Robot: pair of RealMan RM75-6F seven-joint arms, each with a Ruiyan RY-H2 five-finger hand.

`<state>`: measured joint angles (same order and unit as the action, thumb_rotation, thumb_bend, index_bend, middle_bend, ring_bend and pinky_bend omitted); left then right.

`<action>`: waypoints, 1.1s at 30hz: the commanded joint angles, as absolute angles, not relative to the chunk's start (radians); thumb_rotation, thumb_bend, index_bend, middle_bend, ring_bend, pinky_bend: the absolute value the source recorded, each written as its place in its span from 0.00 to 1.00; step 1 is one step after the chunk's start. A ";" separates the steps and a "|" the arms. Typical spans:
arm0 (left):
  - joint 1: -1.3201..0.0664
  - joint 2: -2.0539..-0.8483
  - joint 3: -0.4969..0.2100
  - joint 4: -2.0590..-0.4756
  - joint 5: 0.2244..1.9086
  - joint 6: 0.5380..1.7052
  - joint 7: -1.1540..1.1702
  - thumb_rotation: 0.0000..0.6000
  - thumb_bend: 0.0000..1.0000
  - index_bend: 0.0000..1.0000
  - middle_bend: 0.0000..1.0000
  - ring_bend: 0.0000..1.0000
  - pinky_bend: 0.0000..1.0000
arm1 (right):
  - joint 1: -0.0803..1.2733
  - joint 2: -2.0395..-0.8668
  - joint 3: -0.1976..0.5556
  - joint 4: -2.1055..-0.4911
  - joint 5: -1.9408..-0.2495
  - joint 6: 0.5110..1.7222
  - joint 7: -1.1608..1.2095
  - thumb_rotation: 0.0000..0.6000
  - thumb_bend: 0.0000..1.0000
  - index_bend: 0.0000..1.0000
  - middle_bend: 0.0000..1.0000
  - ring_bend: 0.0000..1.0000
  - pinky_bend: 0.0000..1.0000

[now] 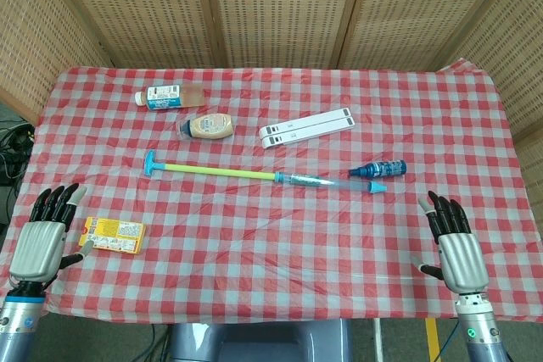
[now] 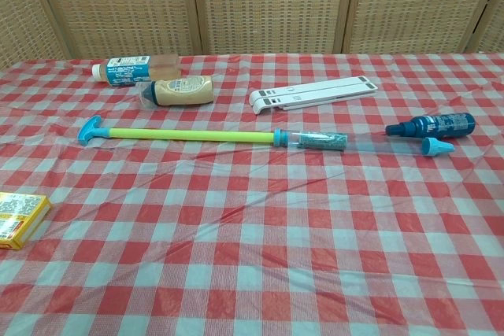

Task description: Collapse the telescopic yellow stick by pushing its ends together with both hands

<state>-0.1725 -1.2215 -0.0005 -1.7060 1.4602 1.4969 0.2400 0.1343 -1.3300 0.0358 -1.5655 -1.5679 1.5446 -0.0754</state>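
Note:
The telescopic stick (image 1: 222, 172) (image 2: 193, 134) lies fully extended across the middle of the checked table. It has a yellow shaft, a blue T-handle (image 1: 150, 162) at its left end, a clear tube section and a blue cap (image 1: 377, 186) at its right end. My left hand (image 1: 44, 233) hovers open at the table's near left edge, far from the handle. My right hand (image 1: 454, 243) is open at the near right edge, below the cap. Neither hand touches the stick. The chest view shows no hands.
A yellow box (image 1: 113, 234) lies beside my left hand. A blue bottle (image 1: 380, 167) sits just behind the stick's right end. A tan sauce bottle (image 1: 206, 126), a labelled bottle (image 1: 170, 95) and a white folded stand (image 1: 305, 128) lie further back.

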 commanded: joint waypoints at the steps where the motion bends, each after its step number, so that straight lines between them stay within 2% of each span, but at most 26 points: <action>1: -0.173 -1.222 -0.006 -1.705 1.453 1.489 0.243 1.00 0.23 0.00 0.00 0.00 0.00 | 0.135 -1.329 0.038 -1.566 -1.566 1.540 -0.074 1.00 0.17 0.00 0.00 0.00 0.00; 8: -0.188 -1.232 -0.030 -1.702 1.416 1.448 0.262 1.00 0.23 0.00 0.00 0.00 0.00 | 0.136 -1.328 0.049 -1.562 -1.555 1.528 -0.066 1.00 0.17 0.00 0.00 0.00 0.00; 13: -0.242 -1.245 -0.100 -1.724 1.344 1.390 0.306 1.00 0.24 0.00 0.00 0.00 0.00 | 0.139 -1.329 0.063 -1.546 -1.529 1.510 -0.048 1.00 0.17 0.00 0.00 0.00 0.00; 15: -0.270 -1.248 -0.131 -1.734 1.312 1.365 0.339 1.00 0.25 0.00 0.02 0.04 0.00 | 0.141 -1.331 0.067 -1.539 -1.522 1.505 -0.052 1.00 0.17 0.00 0.00 0.00 0.00; 18: -0.331 -1.268 -0.192 -1.727 1.258 1.328 0.410 1.00 0.26 0.02 0.21 0.21 0.09 | 0.145 -1.337 0.077 -1.525 -1.505 1.492 -0.059 1.00 0.17 0.00 0.00 0.00 0.00; 20: -0.396 -1.291 -0.243 -1.704 1.207 1.269 0.444 1.00 0.27 0.11 0.37 0.35 0.24 | 0.151 -1.340 0.087 -1.516 -1.485 1.474 -0.053 1.00 0.17 0.00 0.00 0.00 0.00; 23: -0.455 -1.305 -0.280 -1.682 1.137 1.202 0.475 1.00 0.28 0.25 0.54 0.51 0.40 | 0.156 -1.342 0.095 -1.507 -1.472 1.463 -0.048 1.00 0.17 0.00 0.00 0.00 0.00; 25: -0.495 -1.318 -0.302 -1.659 1.091 1.161 0.496 1.00 0.29 0.32 0.63 0.59 0.47 | 0.159 -1.342 0.100 -1.503 -1.465 1.457 -0.045 1.00 0.17 0.00 0.00 0.00 0.00; 29: -0.589 -1.352 -0.340 -1.592 0.969 1.054 0.537 1.00 0.30 0.40 0.79 0.73 0.61 | 0.166 -1.342 0.108 -1.490 -1.448 1.438 -0.036 1.00 0.17 0.00 0.00 0.00 0.00; 33: -0.673 -1.393 -0.356 -1.512 0.866 0.989 0.595 1.00 0.30 0.43 0.84 0.78 0.67 | 0.172 -1.346 0.114 -1.468 -1.435 1.422 -0.028 1.00 0.17 0.00 0.00 0.00 0.00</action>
<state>-0.6166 -1.3591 -0.3336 -1.5662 0.9271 1.0396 0.5522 0.1701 -1.3444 0.1120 -1.4712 -1.4382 1.4256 -0.0302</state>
